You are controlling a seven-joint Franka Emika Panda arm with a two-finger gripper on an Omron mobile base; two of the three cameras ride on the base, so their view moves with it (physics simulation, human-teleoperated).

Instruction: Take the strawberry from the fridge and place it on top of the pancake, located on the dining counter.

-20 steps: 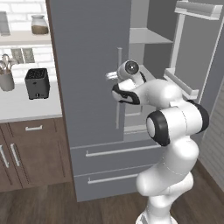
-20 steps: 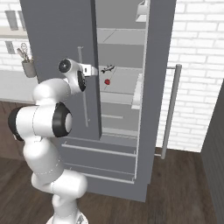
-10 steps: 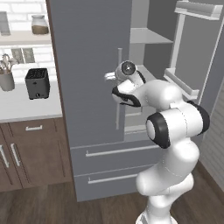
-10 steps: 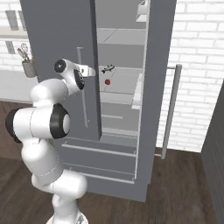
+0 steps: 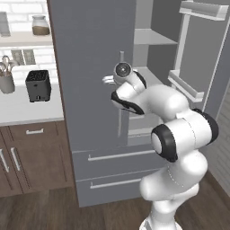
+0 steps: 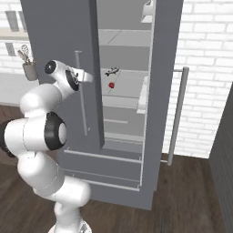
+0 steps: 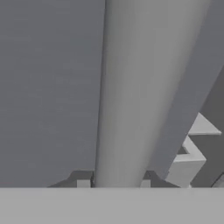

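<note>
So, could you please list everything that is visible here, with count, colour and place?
fridge: one, matte grey, centre, right door open
strawberry: one, red, on a shelf inside the fridge
small dark item: one, same shelf, too small to identify
door handle: one, silver, fridge's left door
toaster: one, black, on the white counter
utensil holder: one, grey, same counter
cabinets: brown wood, under the counter
arm: one, white
gripper: one, dark tips, shut on the door handle

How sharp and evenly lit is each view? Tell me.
Left base view: flat light, crisp fridge. Right base view: sharp, strawberry tiny on a bright shelf. Hand view: the handle fills the frame soft and featureless between the tool tips.
</note>
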